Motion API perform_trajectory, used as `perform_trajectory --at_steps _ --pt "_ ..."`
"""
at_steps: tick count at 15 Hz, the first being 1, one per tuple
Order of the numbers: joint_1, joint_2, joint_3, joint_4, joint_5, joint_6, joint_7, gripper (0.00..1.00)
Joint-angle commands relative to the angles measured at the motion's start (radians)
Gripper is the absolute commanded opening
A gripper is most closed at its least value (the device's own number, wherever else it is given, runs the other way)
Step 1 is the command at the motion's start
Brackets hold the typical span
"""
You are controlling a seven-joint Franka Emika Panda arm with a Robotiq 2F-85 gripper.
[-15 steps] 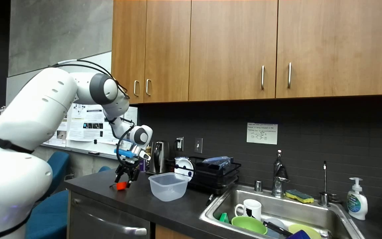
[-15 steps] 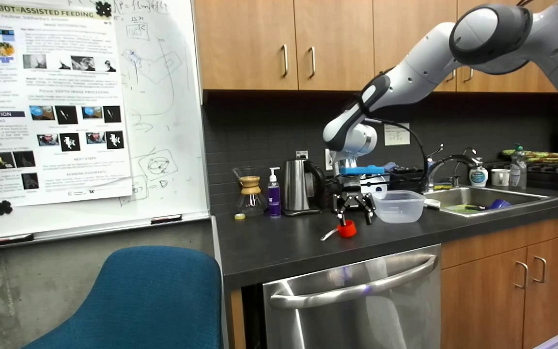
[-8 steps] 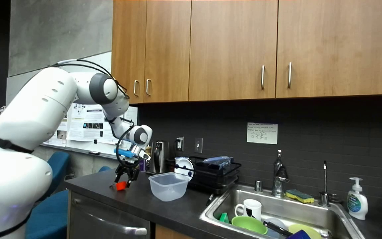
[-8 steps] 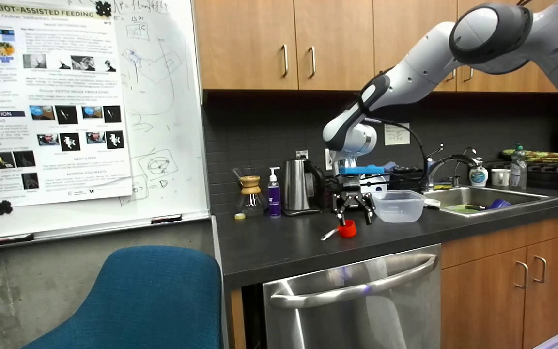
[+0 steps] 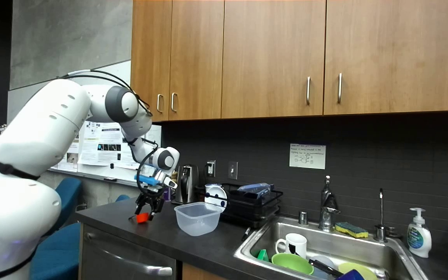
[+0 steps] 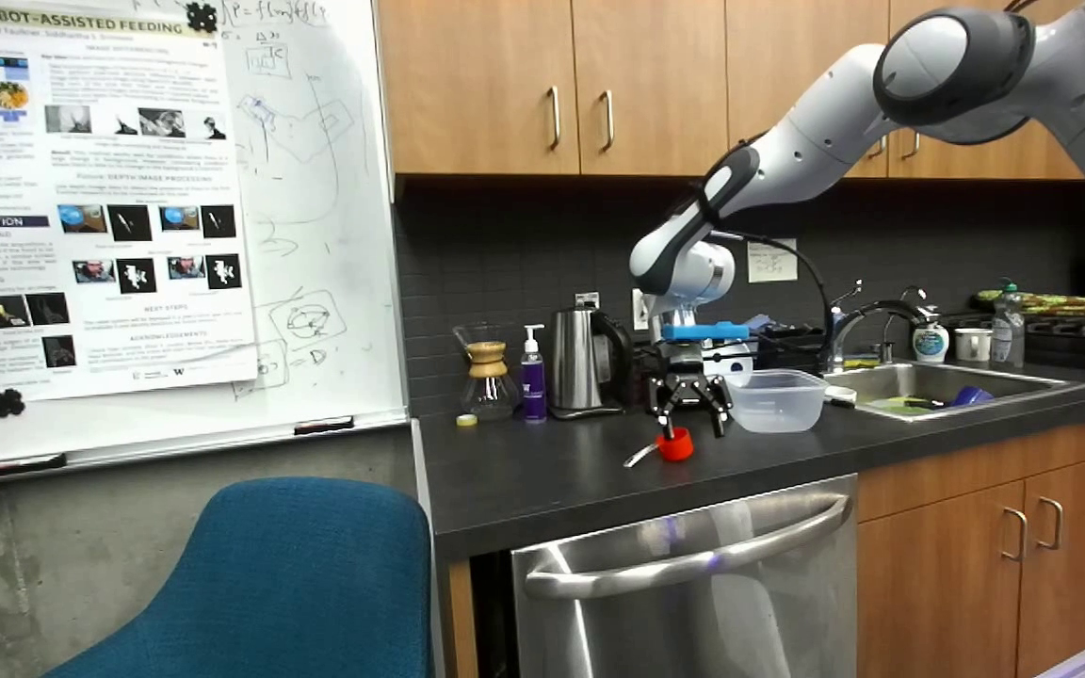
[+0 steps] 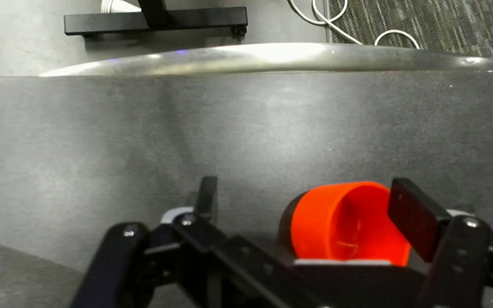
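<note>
I see a red cup (image 7: 345,222) on the bench (image 7: 250,119), mouth toward the right in my wrist view; tipped or upright, I cannot tell. Its slim handle (image 6: 639,457) looks silvery in an exterior view. A finger (image 7: 417,218) of my gripper (image 6: 693,432) overlaps its rim; contact is unclear.

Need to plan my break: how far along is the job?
Done: the gripper is at the red cup. In hand: nothing yet; its jaws stand open, one finger overlapping the cup in the wrist view. Left: the cup, apparently resting on the counter, isn't yet gripped or lifted.
</note>
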Motion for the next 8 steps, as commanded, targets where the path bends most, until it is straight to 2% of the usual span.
perform_trajectory --at_steps 1,6,8 --pt "-0.022 -0.013 -0.013 -0.021 0.028 0.022 -0.013 1.00" --pt "-0.037 -0.039 -0.034 -0.057 0.034 0.094 0.021 1.00" --pt "-0.031 -0.001 -0.033 -0.017 0.008 0.065 0.009 1.00"
